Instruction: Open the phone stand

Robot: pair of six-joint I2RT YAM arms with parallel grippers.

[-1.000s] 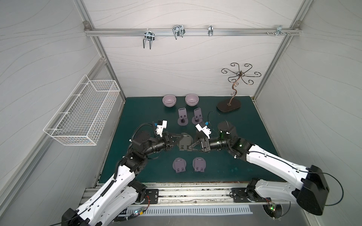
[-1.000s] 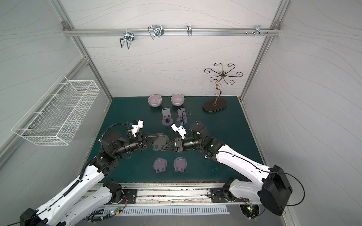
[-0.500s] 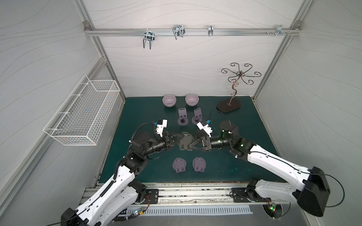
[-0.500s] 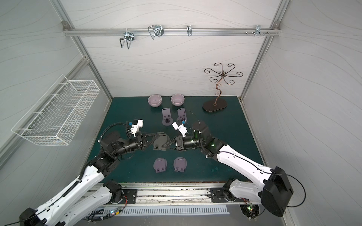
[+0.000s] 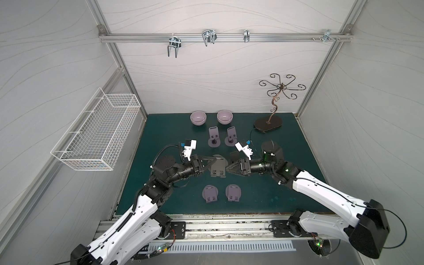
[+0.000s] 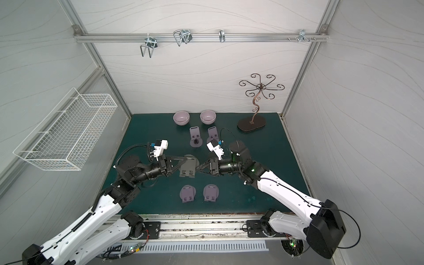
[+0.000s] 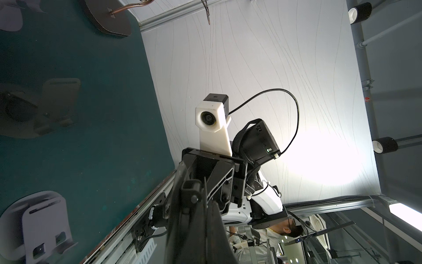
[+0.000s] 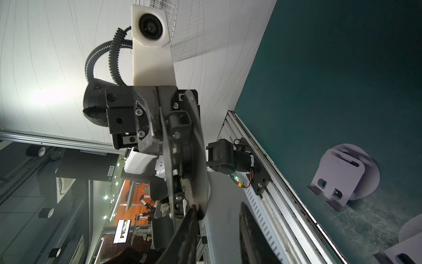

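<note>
Grey phone stand point(image 5: 218, 166) hangs above the centre of the mat point(image 5: 286, 183), with the left gripper point(image 5: 212, 164) clamped tight on its 9 o'clock edge. At 3 o'clock the right gripper point(image 5: 227, 169) stands part-open, one finger touching. Its plates look barely parted, so most of the opening is left to do.

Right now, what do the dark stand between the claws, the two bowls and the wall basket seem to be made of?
Dark stand: probably moulded plastic, matte grey; dull even surface with cut slots.
Bowls: likely glazed ceramic, perhaps plastic; pale lilac with soft sheen.
Basket: thin metal wire, white coated; fine welded grid.
</note>
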